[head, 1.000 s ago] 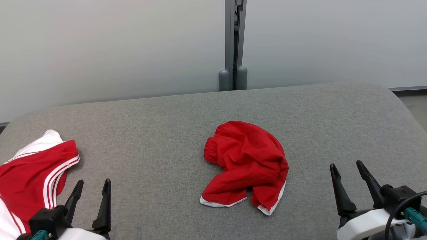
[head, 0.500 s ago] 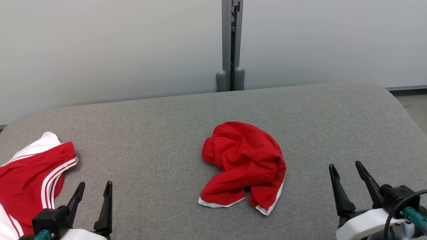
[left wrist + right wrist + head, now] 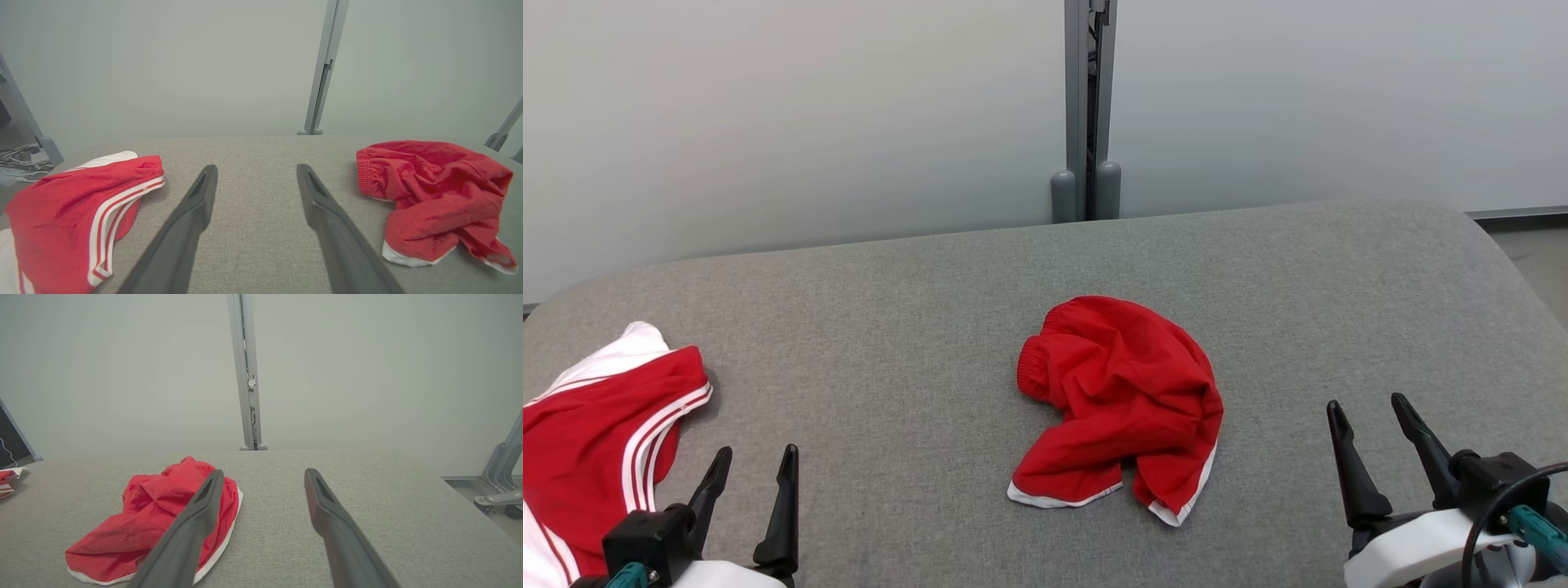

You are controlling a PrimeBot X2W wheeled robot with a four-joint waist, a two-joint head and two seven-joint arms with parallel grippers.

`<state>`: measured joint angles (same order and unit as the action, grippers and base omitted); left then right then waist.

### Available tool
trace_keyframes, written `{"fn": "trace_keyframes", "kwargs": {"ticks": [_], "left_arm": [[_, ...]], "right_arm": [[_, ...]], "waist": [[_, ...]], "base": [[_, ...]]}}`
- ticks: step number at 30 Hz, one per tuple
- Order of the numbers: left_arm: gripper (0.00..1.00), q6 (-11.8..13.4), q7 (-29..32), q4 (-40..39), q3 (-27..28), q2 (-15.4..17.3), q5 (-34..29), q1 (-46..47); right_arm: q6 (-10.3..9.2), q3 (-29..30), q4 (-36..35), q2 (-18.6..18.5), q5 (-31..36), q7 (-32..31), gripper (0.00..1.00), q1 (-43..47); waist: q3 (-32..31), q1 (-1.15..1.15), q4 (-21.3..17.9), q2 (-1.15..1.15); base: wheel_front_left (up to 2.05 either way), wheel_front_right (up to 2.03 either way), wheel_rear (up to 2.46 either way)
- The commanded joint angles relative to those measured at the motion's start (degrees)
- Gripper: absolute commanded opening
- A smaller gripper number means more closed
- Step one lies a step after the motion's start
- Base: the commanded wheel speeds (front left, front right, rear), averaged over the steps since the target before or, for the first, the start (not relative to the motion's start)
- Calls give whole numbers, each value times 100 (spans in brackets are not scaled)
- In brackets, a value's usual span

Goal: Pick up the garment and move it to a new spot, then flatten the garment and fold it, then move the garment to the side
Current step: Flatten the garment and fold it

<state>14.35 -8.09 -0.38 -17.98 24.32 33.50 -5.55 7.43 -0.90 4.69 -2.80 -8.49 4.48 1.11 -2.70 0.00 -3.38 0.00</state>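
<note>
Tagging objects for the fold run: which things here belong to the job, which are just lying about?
Job: crumpled red shorts with white hem, centre; left claw, open; right claw, open.
Lying about, probably: red garment with white stripes, far left; grey metal post behind.

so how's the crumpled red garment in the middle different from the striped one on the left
The crumpled red garment with a thin white hem lies bunched in a heap mid-surface; the red garment with white side stripes lies flatter at the left edge. The middle one is nearly all red; the striped one has a broad white part. Both are red cloth on the grey fabric surface.
</note>
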Motion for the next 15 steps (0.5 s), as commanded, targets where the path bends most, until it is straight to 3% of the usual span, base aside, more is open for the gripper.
{"fn": "trace_keyframes", "kwargs": {"ticks": [1,8,15], "left_arm": [[100,20,-10,9,0,16,38,58],[100,-39,-12,-11,-23,23,8,229],[100,-132,-37,-14,-125,-46,-56,618]], "right_arm": [[11,-4,2,-25,2,-9,100,-37],[11,-98,-29,-30,39,-54,100,-82],[11,-1279,140,-200,-8,-244,100,-422]], "waist": [[5,0,6,0],[91,0,230,0],[423,0,918,0]], "base": [[0,0,0],[0,0,0],[0,0,0]]}}
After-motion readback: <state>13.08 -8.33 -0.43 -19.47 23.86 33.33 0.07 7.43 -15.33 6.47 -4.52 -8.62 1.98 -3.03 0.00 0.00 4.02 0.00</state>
